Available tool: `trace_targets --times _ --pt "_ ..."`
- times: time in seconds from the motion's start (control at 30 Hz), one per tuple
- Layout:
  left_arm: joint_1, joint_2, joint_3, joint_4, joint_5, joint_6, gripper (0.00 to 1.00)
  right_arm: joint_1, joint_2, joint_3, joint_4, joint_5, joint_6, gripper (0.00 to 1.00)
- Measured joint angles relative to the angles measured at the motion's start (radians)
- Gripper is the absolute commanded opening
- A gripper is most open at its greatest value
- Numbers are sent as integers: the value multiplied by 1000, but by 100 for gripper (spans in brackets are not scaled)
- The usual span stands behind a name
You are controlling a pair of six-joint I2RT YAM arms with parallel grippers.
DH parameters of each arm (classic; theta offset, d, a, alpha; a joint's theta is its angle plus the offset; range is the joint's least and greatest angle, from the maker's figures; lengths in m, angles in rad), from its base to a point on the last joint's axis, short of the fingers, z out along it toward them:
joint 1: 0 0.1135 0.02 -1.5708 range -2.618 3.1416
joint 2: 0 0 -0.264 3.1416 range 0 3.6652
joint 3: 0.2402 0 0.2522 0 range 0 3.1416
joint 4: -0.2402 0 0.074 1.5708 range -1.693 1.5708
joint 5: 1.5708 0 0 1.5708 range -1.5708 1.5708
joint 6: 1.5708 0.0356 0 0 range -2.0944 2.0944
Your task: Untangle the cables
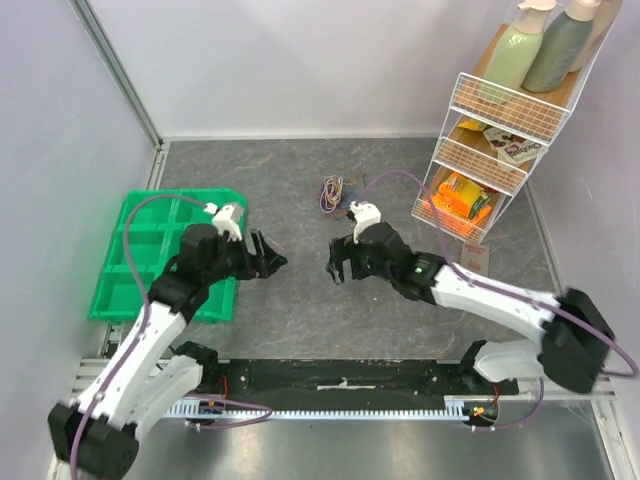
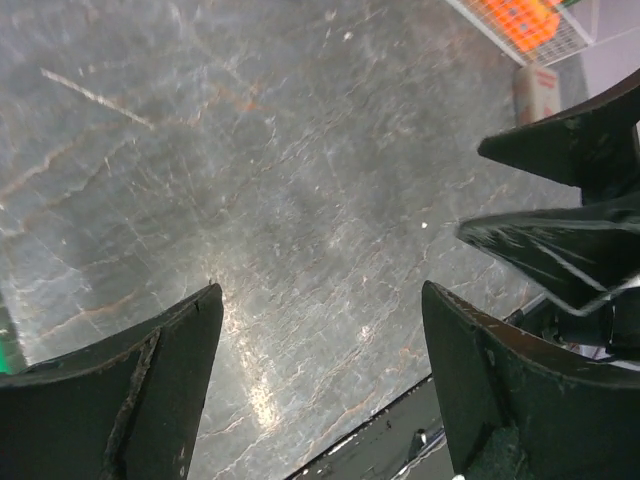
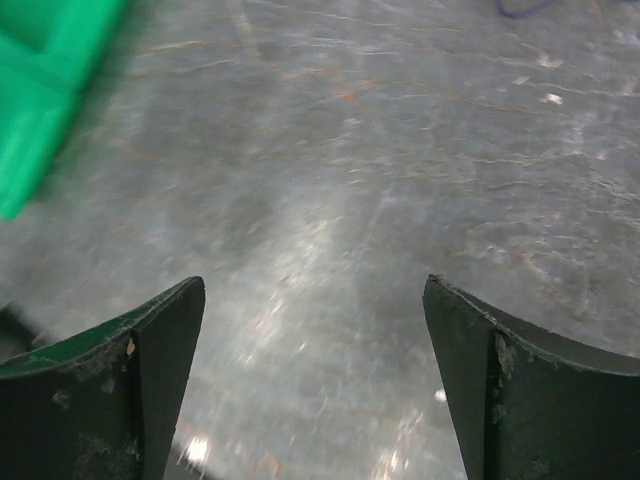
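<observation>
The cables point(image 1: 335, 192) are a small tangle of thin purple, yellow and orange wires lying on the grey table toward the back, behind both grippers. A purple loop of the cables point(image 3: 520, 8) just shows at the top edge of the right wrist view. My left gripper point(image 1: 270, 258) point(image 2: 322, 290) is open over bare table, nothing between its fingers. My right gripper point(image 1: 338, 265) point(image 3: 313, 283) faces it a short way to the right, open too and empty. Its dark fingers point(image 2: 560, 150) show in the left wrist view.
A green compartment tray point(image 1: 140, 250) point(image 3: 50, 80) lies at the left, partly under my left arm. A white wire rack point(image 1: 490, 150) with snack packets and bottles stands at the back right. A small packet point(image 2: 538, 92) lies on the table by the rack's foot.
</observation>
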Motion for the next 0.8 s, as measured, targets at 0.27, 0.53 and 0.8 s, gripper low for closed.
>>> trace_targets --times 0.27,0.53,0.8 --pt "2 399 1 227 86 -154 78 5 382 96 204 457 172 98" --pt "2 899 264 447 116 -243 69 -127 421 -4 600 510 174 98" --pt "33 1220 459 663 76 -281 64 -207 604 35 837 362 108 97"
